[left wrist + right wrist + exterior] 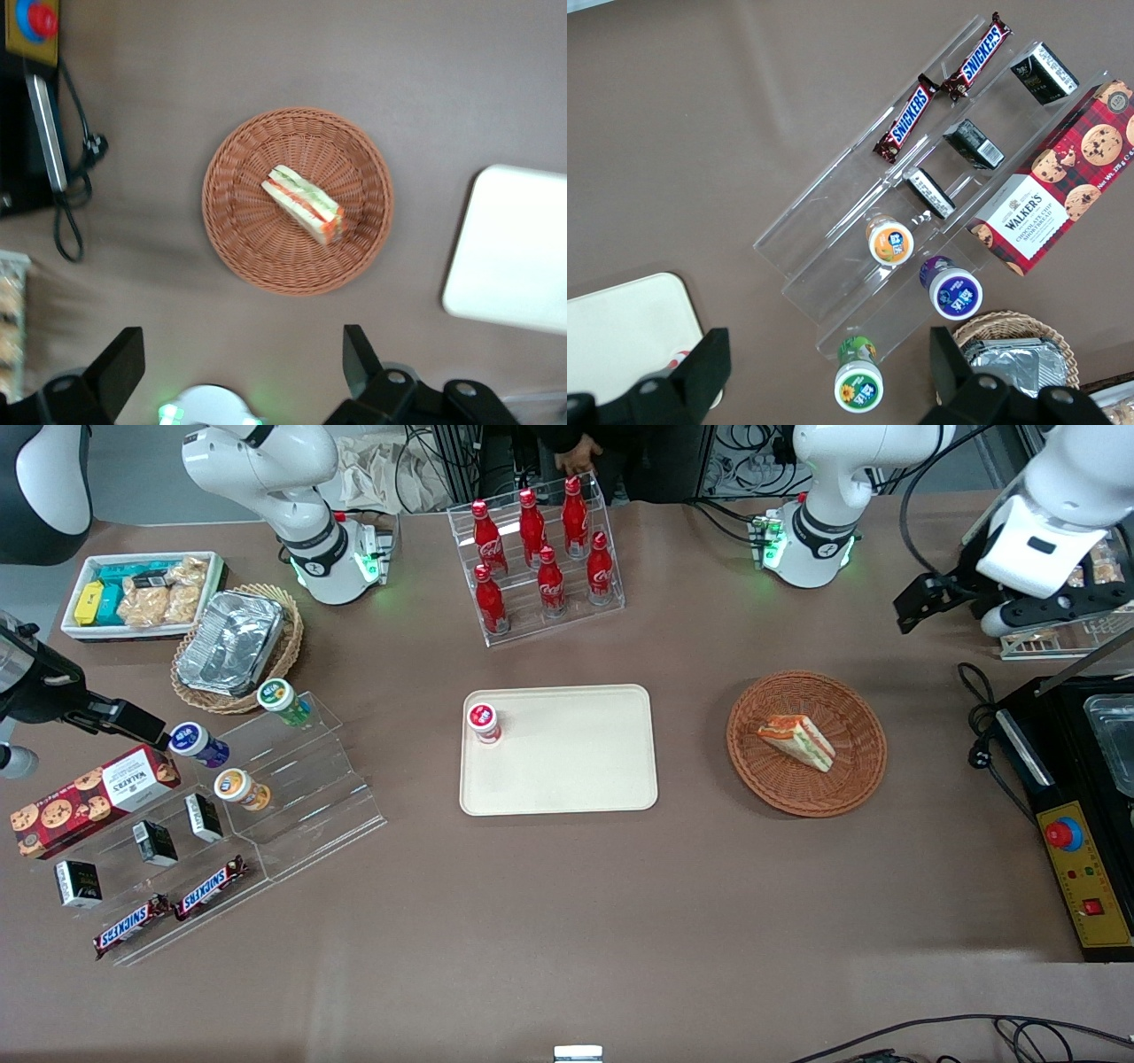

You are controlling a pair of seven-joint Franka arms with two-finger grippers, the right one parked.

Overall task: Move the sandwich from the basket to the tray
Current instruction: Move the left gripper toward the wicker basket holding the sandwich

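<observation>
The sandwich (797, 741) (304, 204), a white-bread wedge with red, orange and green filling, lies on its side in the round reddish-brown basket (850, 797) (239, 239). The cream tray (567, 779) (514, 257) lies flat beside the basket, toward the parked arm's end of the table. My gripper (1054, 609) (239, 354) hangs high above the table at the working arm's end, well apart from the basket. It is open, its black fingers (354, 354) spread wide with nothing between them.
A small red-capped cup (483, 720) stands on a corner of the tray. A clear rack of red cola bottles (540, 558) stands farther from the front camera than the tray. A black machine with a red button (1072, 841) and its cable (979, 726) lie beside the basket.
</observation>
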